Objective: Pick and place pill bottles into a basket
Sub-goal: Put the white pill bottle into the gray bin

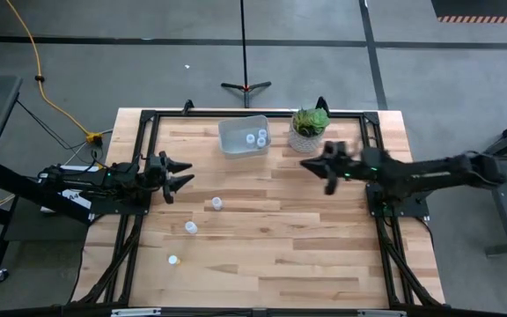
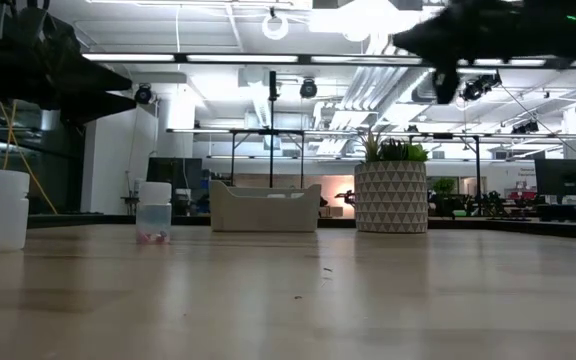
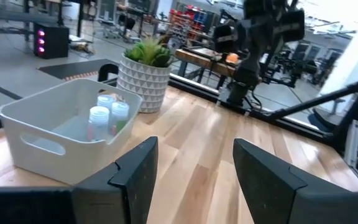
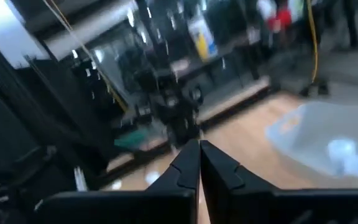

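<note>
1. Left pincer, left of centre in the high view: fingers spread apart, nothing between them, raised above the table. In its own wrist view the two dark fingers frame bare wood and point past the basket.
2. Right pincer, right of centre in the high view, just below the potted plant: fingers pressed together and empty, as the right wrist view shows; it hangs in the air near the basket.
3. Basket, upper centre of the high view, holds pill bottles; the left wrist view shows their capped tops against the near wall.
4. Three pill bottles stand loose on the table, centre to lower left in the high view: one nearest the left pincer, one lower, one lowest.
5. Step in hand, as a judgement: drawing the empty right pincer back. For the next loose bottle, the left pincer lies closest; it should descend vertically over the nearest bottle with the fingers on either side, close on the body below the cap, and lift straight up to avoid tipping it.
6. View comparison: only the high view shows all three loose bottles; the low view shows two of them upright at the left, and the arms clear of the table.
</note>
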You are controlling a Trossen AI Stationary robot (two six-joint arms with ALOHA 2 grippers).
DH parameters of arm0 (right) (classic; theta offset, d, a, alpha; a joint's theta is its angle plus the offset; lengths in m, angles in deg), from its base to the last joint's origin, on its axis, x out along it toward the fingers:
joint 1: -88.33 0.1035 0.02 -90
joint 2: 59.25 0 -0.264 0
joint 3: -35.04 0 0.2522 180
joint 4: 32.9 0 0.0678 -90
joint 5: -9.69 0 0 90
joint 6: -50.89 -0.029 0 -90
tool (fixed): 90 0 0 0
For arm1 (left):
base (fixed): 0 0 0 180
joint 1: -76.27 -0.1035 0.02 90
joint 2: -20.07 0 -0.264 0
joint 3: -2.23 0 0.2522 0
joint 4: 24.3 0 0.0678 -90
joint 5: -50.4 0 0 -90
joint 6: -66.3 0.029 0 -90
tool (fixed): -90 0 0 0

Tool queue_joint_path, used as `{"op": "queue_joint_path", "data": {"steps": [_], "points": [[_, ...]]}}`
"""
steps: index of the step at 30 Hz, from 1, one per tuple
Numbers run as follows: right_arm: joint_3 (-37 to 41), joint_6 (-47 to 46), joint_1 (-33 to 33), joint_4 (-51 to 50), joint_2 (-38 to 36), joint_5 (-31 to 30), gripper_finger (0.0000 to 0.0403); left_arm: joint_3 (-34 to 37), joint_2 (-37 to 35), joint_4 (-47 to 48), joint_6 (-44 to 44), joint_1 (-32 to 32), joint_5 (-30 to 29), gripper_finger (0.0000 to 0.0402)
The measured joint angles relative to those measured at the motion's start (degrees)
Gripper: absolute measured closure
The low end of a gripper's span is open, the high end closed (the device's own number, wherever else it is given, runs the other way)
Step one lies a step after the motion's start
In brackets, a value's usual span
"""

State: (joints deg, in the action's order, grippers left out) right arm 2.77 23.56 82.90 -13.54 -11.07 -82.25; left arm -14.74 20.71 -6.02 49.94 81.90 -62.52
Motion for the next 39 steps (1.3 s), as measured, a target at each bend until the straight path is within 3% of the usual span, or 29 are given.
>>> {"op": "queue_joint_path", "data": {"steps": [6,18,23,26,29,33,39], "points": [[9.75,8.00,2.36,0.68,-16.22,-3.79,0.0402,0.00,0.00,-0.11,0.02,0.00,-3.54,0.0158],[17.93,11.33,4.69,-10.35,-36.18,-4.46,0.0400,0.00,0.00,-0.20,-0.82,0.00,-5.00,0.0158],[17.91,12.34,4.70,-16.07,-38.45,-8.76,0.0402,0.00,-0.02,-0.30,-21.77,0.00,-5.95,0.0158],[17.91,11.09,4.68,-17.48,-38.49,-11.08,0.0399,0.00,0.00,-0.61,-24.70,0.00,-5.98,0.0158],[17.91,10.46,4.70,-17.79,-38.49,-12.59,0.0398,0.00,0.00,-2.29,-22.99,0.00,-6.06,0.0158],[17.91,10.83,4.70,-17.85,-38.49,-13.85,0.0396,-0.49,0.40,-8.18,-11.98,0.02,-4.31,0.0158],[17.91,9.10,4.68,-18.15,-38.49,-14.66,0.0396,-6.79,7.85,-8.35,-7.19,0.02,0.22,0.0158]]}}
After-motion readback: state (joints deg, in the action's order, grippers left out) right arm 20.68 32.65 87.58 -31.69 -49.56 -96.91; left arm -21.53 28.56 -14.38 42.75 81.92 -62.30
